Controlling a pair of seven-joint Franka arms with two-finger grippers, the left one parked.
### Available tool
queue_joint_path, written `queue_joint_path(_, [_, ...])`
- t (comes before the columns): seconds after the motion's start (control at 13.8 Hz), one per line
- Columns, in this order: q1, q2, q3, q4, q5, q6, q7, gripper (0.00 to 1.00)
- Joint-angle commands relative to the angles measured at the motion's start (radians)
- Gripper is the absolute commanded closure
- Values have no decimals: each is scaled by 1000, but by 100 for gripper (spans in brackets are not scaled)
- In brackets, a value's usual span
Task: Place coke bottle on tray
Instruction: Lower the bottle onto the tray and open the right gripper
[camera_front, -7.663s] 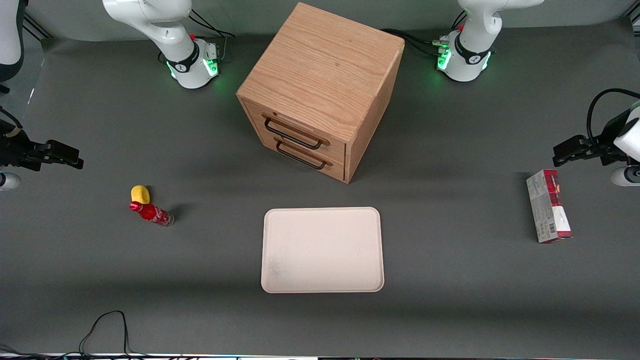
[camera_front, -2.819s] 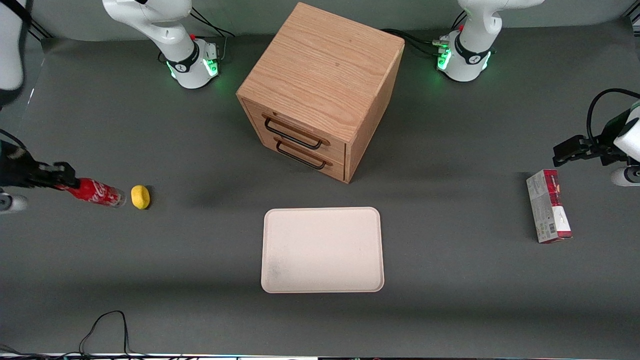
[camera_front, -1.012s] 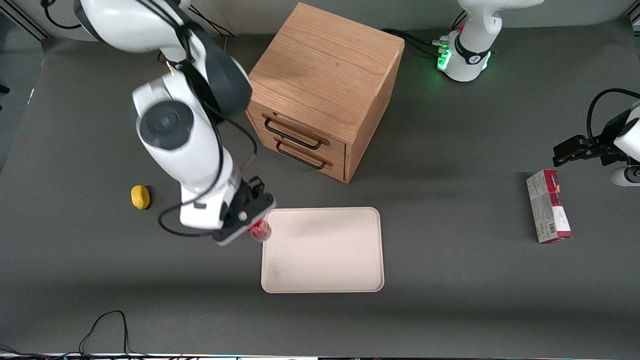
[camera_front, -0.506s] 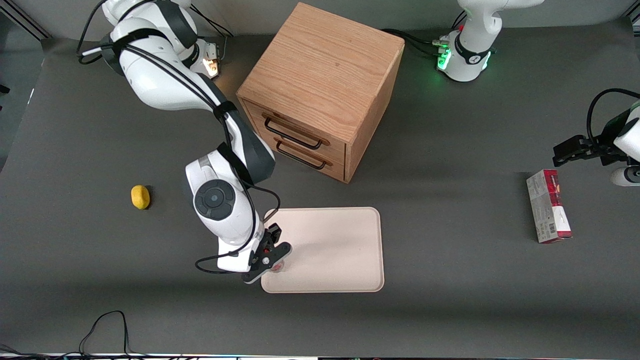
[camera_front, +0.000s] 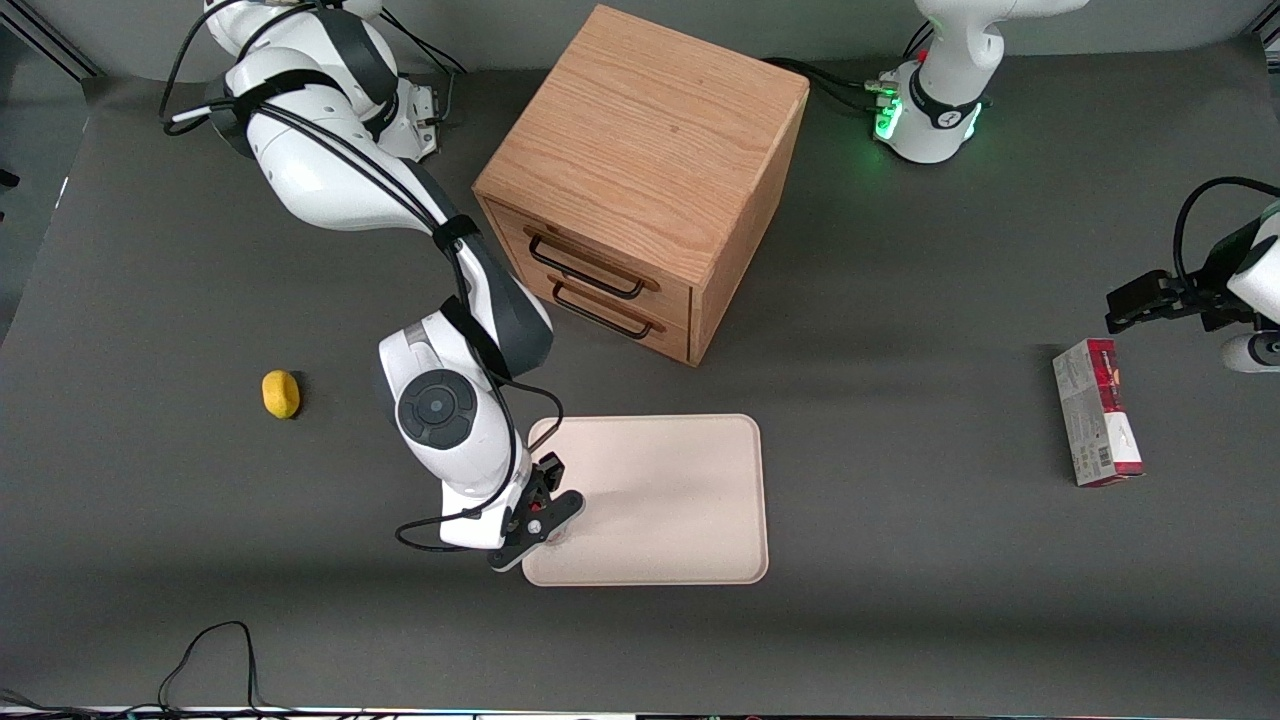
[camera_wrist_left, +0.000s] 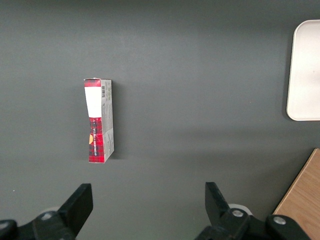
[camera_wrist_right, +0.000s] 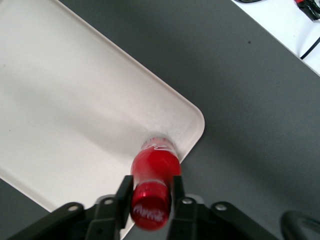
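The coke bottle (camera_wrist_right: 155, 167) stands upright with its clear base on the cream tray (camera_wrist_right: 75, 100), close to one rounded corner. My right gripper (camera_wrist_right: 150, 192) is opening around the bottle's red cap, a black finger (camera_wrist_right: 125, 192) on each side. In the front view the gripper (camera_front: 545, 510) hangs over the tray's (camera_front: 660, 500) corner nearest the camera at the working arm's end, and it hides the bottle there.
A wooden drawer cabinet (camera_front: 640, 170) stands farther from the camera than the tray. A yellow lump (camera_front: 281, 393) lies toward the working arm's end of the table. A red-and-grey carton (camera_front: 1097, 425) lies toward the parked arm's end.
Over the last second the gripper carried the bottle along the tray's edge toward the camera and down onto the tray. It has hardly moved in the last half second.
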Motion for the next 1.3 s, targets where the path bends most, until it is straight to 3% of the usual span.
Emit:
queue_joint_path(0.0, [4, 9, -2, 14, -18, 15, 3, 0])
queue_joint_path(0.29, [5, -37, 0, 15, -16, -3, 4, 0])
queue_joint_path(1.23, [-34, -433, -46, -8, -7, -511, -7, 0])
